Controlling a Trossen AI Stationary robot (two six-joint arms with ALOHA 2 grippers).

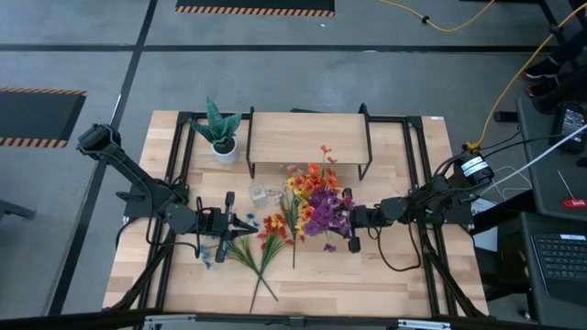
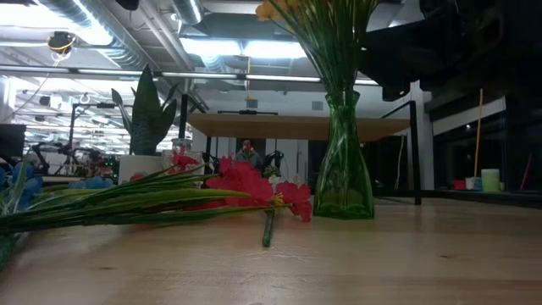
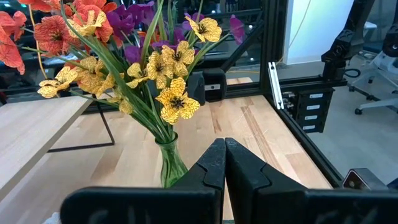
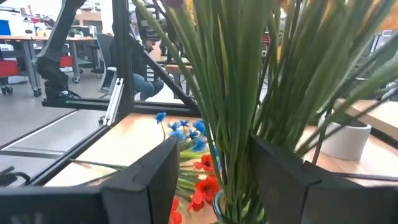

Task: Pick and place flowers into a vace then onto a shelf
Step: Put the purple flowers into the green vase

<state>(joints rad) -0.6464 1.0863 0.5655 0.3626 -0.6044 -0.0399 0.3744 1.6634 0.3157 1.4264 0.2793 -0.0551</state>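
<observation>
Robotics lab, exposed ceiling ducts (image 2: 102, 47), workbenches (image 4: 25, 43), taped concrete floor (image 1: 55, 55)

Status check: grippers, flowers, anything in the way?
Left gripper shut, empty, facing vase. Right gripper open around the bunched stems. Some flowers in vase, others loose on table. Shelf bare; nothing blocking.

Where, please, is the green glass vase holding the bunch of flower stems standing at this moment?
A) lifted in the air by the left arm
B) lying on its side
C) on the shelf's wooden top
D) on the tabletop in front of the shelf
D: the green glass vase stands upright on the pale wooden tabletop, with the shelf behind it.
</observation>
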